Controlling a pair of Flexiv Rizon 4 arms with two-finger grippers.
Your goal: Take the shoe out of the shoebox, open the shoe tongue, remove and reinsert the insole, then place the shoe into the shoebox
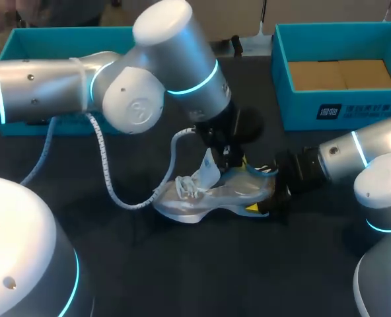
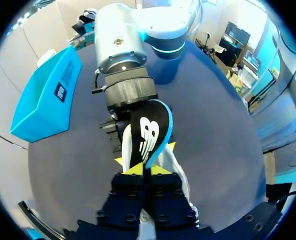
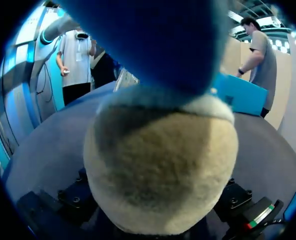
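While the pale grey mesh sneaker (image 1: 209,195) lies on the black tabletop (image 1: 182,277), long axis left-right with the toe leftward, the right claw (image 1: 263,191) looks clamped on its heel. The left claw (image 2: 146,170), directly above, pinches a black blue-edged flap (image 2: 145,135), tongue or insole, unclear. The teal cardboard shoebox (image 1: 301,109) holds only a brown liner (image 1: 341,74).

Shoe (image 1: 209,195) on table (image 1: 202,271) between left tool (image 2: 147,170) and right tool (image 1: 267,198), shoebox (image 1: 294,105) behind right

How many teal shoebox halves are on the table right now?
2. One shoebox half sits at the table's far left, behind the left arm. The other shoebox half sits at the far right, with brown cardboard inside. The arms may hide more.
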